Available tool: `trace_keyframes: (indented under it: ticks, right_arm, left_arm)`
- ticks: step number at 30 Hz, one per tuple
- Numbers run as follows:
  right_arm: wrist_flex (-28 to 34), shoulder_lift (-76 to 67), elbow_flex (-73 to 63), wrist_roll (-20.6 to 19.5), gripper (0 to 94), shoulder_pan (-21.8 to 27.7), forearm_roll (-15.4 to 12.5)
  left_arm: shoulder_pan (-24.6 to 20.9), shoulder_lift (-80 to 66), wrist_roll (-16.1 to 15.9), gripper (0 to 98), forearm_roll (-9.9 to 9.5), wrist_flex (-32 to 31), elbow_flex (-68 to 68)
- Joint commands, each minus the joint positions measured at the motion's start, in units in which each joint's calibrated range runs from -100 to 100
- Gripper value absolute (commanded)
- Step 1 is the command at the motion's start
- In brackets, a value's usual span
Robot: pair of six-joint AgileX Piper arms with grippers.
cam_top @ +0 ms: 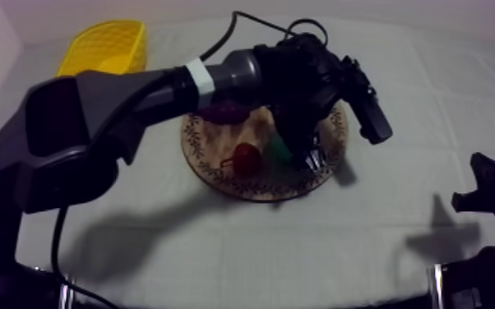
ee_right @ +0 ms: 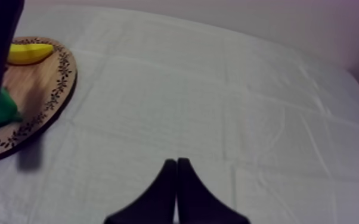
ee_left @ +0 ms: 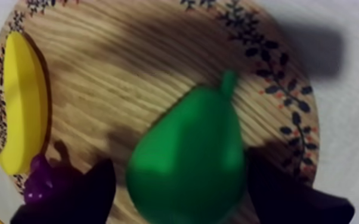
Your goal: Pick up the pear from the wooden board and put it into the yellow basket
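1. Two fingers (ee_left: 92,193) of the left gripper (ee_left: 182,179) are closing on the pear's flanks, near the wooden board's (cam_top: 218,177) middle; its stem points away from them.
2. Pinched together, the right gripper (ee_right: 176,164) rests by the table's (ee_right: 217,89) right edge; the yellow basket (cam_top: 107,45) sits at the far left corner, nearer the left arm.

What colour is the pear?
The pear is green, best seen in the left wrist view.

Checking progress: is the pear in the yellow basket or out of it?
Out. The pear is over the wooden board, by the left gripper; the yellow basket stands apart.
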Motion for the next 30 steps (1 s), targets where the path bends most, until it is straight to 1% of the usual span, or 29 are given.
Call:
trace_keyframes:
  ticks: [1,4,7,9,12,17,20,23,26,30]
  right_arm:
    - [0.01,0.01,0.03,0.01,0.3,0.0,-0.01]
    - [0.01,0.01,0.03,0.04,0.3,0.0,-0.01]
    - [0.01,0.01,0.03,0.02,0.3,0.0,-0.01]
    - [0.01,0.01,0.03,0.02,0.3,0.0,-0.01]
    - [0.01,0.01,0.03,0.04,0.3,0.0,-0.01]
    - [0.01,0.01,0.03,0.06,0.3,0.0,-0.01]
    - [0.01,0.01,0.03,0.06,0.3,0.0,-0.01]
    - [0.01,0.01,0.03,0.06,0.3,0.0,-0.01]
    - [0.01,0.01,0.03,0.06,0.3,0.0,-0.01]
    - [0.01,0.01,0.03,0.04,0.3,0.0,-0.01]
  left_arm:
    - [-0.06,2.36,0.19,71.3,-0.53,2.55,-3.46]
    - [0.04,3.88,1.01,63.0,-1.8,3.85,-5.02]
    - [0.23,3.63,1.82,58.9,-2.87,3.95,-5.41]
    - [0.29,2.14,2.22,57.6,-3.86,3.99,-5.18]
    - [0.2,-2.35,2.64,56.8,-6.02,4.48,-4.2]
    - [-1.56,-14.55,3.06,57.2,-9.57,4.97,-0.89]
    - [-3.77,-22.52,3.19,57.6,-11.25,5.06,2.15]
    - [-6.89,-29.51,2.97,58.0,-12.35,5.09,5.37]
    - [-10.77,-34.97,2.61,58.3,-12.77,4.73,8.69]
    - [-16.57,-39.64,2.09,58.5,-12.52,2.26,13.7]
